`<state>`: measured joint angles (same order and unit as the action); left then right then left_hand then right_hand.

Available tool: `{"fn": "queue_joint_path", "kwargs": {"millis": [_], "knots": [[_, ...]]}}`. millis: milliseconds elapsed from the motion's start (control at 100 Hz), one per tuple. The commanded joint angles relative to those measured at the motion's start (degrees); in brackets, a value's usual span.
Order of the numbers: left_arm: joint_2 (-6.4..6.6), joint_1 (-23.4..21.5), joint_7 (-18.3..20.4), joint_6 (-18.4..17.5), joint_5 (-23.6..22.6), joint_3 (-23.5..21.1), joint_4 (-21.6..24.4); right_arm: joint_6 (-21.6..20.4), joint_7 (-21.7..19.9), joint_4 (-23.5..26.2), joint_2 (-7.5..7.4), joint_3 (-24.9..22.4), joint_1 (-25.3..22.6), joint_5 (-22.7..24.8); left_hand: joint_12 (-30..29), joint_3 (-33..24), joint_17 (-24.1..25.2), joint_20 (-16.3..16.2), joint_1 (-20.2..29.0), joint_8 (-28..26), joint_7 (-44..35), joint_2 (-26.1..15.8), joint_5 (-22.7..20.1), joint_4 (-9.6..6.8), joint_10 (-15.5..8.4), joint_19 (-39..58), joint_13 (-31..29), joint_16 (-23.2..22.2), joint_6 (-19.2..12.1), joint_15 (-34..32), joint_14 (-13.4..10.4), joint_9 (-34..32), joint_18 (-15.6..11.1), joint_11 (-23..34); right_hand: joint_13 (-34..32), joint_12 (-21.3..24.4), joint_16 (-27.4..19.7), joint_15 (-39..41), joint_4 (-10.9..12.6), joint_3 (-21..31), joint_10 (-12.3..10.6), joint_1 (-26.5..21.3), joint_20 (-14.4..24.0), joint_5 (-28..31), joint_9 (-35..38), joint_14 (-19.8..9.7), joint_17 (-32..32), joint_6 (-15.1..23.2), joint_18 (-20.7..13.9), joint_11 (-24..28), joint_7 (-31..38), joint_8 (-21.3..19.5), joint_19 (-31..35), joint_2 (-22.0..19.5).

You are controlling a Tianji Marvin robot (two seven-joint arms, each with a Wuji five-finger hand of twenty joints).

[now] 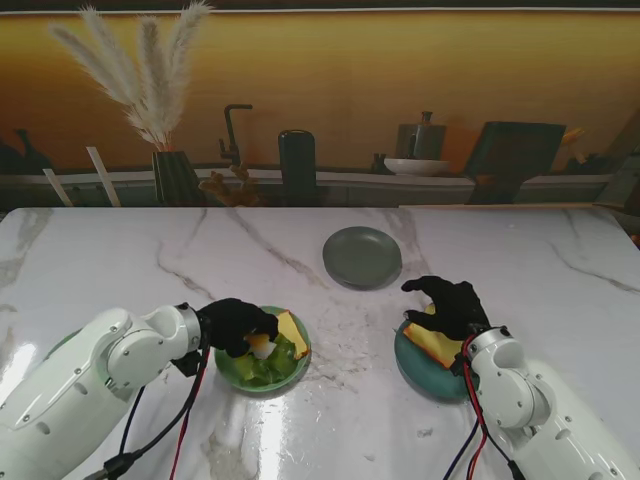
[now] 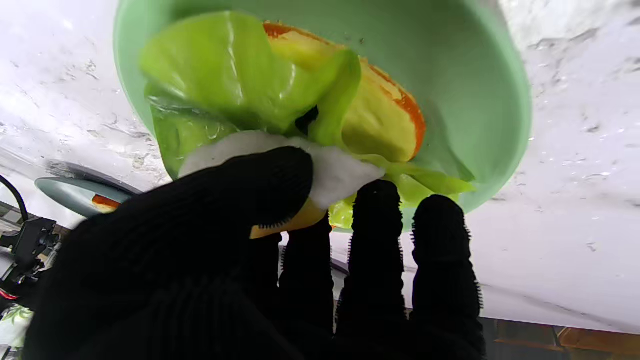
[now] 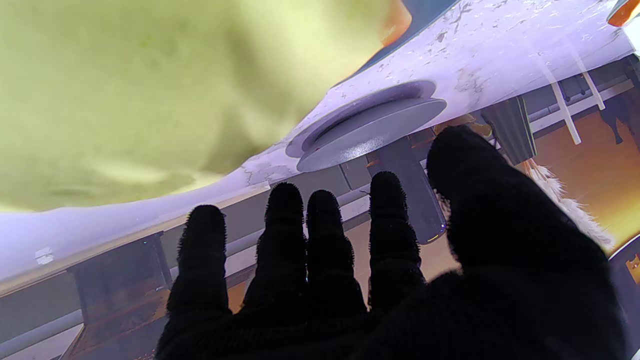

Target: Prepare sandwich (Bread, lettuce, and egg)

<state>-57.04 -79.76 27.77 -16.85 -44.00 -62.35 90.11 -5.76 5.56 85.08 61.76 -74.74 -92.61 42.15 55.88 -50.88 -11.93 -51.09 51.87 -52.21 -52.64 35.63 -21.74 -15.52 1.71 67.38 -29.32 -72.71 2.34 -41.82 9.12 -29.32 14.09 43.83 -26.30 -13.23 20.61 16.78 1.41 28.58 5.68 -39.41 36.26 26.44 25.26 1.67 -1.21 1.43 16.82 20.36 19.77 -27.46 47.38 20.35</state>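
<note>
- Stand view: nearest to me are my two white arms rising from the bottom corners. The left hand (image 1: 236,326) is over the light green bowl (image 1: 292,373), which sits toward the near edge of the marble table (image 1: 120,260), left of centre. Its fingers are pinched on the egg (image 1: 260,343), a white piece; beside it lie a bread slice (image 1: 291,332) and the lettuce (image 1: 262,368).
- The right hand (image 1: 450,306) hovers with fingers spread and holding nothing over the teal plate (image 1: 418,372) carrying a second bread slice (image 1: 432,345), right of centre near the same edge. An empty grey plate (image 1: 362,256) sits mid-table, farther from me.
- Left wrist view: the thumb (image 2: 260,192) presses the egg (image 2: 340,170) against the fingertips (image 2: 377,200). The hold is on the egg's edge only. The lettuce (image 2: 225,75) touches the egg.
- Risk, my judgement: a thin edge pinch may let the egg slip or fold on release; a lettuce leaf clinging to it could be dragged out of the bowl (image 2: 480,90).
- Right wrist view: the hand (image 3: 400,280) is spread, nothing in it. The bread (image 3: 150,90) fills the upper left of the frame, blurred, very close.
</note>
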Motion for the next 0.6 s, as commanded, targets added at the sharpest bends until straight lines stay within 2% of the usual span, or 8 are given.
{"fn": "queue_joint_path", "kwargs": {"millis": [0,100,150,260,350,430,550,590], "knots": [[0.09,-0.23,-1.48,0.83,0.13,-0.10,0.42,-0.30,0.04,0.00,1.10,0.05,-0.18,0.07,-8.23,2.01,3.21,2.60,-2.33,3.47,2.95,-3.63,2.78,-5.97,1.77,-2.76,3.21,8.97,-0.77,3.37,1.50,3.77,1.37,-2.07,-1.01,-0.64,0.39,-0.04,0.63,-1.69,-0.71,1.18,-0.14,0.54,0.16,-0.82,0.89,-0.19,0.39,0.31,-0.11,-0.16,0.11,-1.44],[0.06,-0.76,-1.54,0.72,0.20,-0.80,0.99,-0.24,0.00,-0.05,1.10,0.04,-0.14,0.04,-11.82,3.33,5.66,4.35,-3.60,6.42,6.14,-4.27,3.47,-6.13,2.75,-5.35,5.95,14.77,-0.90,6.11,1.93,6.60,1.49,-5.60,-0.97,-0.64,0.38,-0.05,0.65,-1.69,-0.74,1.12,-0.14,0.49,0.13,-0.91,0.94,-0.33,0.38,0.32,-0.11,-0.17,0.11,-1.48],[0.07,-1.08,-1.42,0.63,0.33,-1.24,1.32,-0.22,0.03,-0.09,1.11,0.05,-0.12,0.01,-14.33,4.24,7.67,5.68,-4.59,8.55,7.90,-4.39,4.26,-5.52,3.46,-7.22,8.13,17.76,-0.98,8.57,2.23,8.61,1.54,-7.96,-0.99,-0.65,0.38,-0.02,0.66,-1.71,-0.67,1.11,-0.13,0.48,0.19,-0.85,0.92,-0.26,0.36,0.36,-0.10,-0.17,0.13,-1.46],[0.00,-2.26,-1.28,1.18,1.25,-2.48,2.43,-0.28,0.07,-0.18,1.10,0.07,-0.08,0.02,-18.11,5.53,10.84,7.41,-5.97,11.02,10.26,-4.25,6.01,-4.29,4.13,-10.39,11.23,21.28,-1.29,12.31,2.39,11.67,1.76,-11.74,-0.94,-0.64,0.38,-0.02,0.66,-1.73,-0.71,1.10,-0.13,0.38,0.11,-0.79,0.93,-0.25,0.39,0.35,-0.14,-0.15,0.11,-1.48],[-0.14,-3.37,-1.88,1.19,1.43,-3.63,3.29,-0.30,0.15,-0.24,1.12,0.08,-0.03,-0.01,-20.22,6.39,11.75,7.99,-6.68,12.65,12.13,-4.48,7.46,-3.82,4.43,-11.48,12.41,22.77,-1.49,13.67,2.47,13.12,1.69,-13.26,-0.88,-0.64,0.38,0.00,0.67,-1.75,-0.64,1.09,-0.12,0.32,-0.01,-0.64,0.85,-0.25,0.41,0.35,-0.17,-0.14,0.16,-1.51],[-0.19,-4.30,-2.15,1.16,1.19,-4.66,4.12,-0.33,0.52,-0.36,1.18,0.13,0.05,0.02,-21.01,7.56,12.16,8.20,-7.22,13.83,13.30,-5.13,8.34,-3.09,4.68,-11.83,13.07,23.34,-1.42,14.14,2.67,14.03,1.65,-13.42,-2.39,-0.66,0.19,0.06,0.68,-1.74,0.45,1.00,-0.09,0.36,0.40,1.67,0.14,-0.41,0.09,0.55,-0.13,-0.15,0.48,-1.48],[-0.23,-5.83,-1.90,1.67,1.50,-6.33,5.46,-0.48,0.88,-0.42,1.21,0.09,0.08,0.14,-22.03,8.80,12.66,8.61,-8.06,14.56,13.82,-5.75,8.49,-2.31,5.04,-12.58,13.76,24.11,-1.41,15.01,2.80,14.69,1.79,-14.33,-2.19,-0.58,-0.42,-0.87,0.67,-1.79,0.17,1.07,-0.22,0.11,0.11,0.84,0.38,-0.34,0.11,0.50,-0.21,-0.11,0.49,-1.56],[-0.29,-6.35,-2.00,1.92,1.76,-6.91,5.84,-0.53,0.95,-0.37,1.22,0.04,0.06,0.22,-22.72,10.05,12.84,8.88,-8.54,15.17,14.55,-6.32,8.71,-1.46,5.15,-13.04,14.08,24.72,-1.41,15.65,2.78,15.17,1.82,-14.94,-2.04,-0.58,-0.46,-0.94,0.67,-1.80,0.06,1.10,-0.26,0.00,0.02,0.50,0.52,-0.28,0.13,0.52,-0.24,-0.10,0.49,-1.59]]}}
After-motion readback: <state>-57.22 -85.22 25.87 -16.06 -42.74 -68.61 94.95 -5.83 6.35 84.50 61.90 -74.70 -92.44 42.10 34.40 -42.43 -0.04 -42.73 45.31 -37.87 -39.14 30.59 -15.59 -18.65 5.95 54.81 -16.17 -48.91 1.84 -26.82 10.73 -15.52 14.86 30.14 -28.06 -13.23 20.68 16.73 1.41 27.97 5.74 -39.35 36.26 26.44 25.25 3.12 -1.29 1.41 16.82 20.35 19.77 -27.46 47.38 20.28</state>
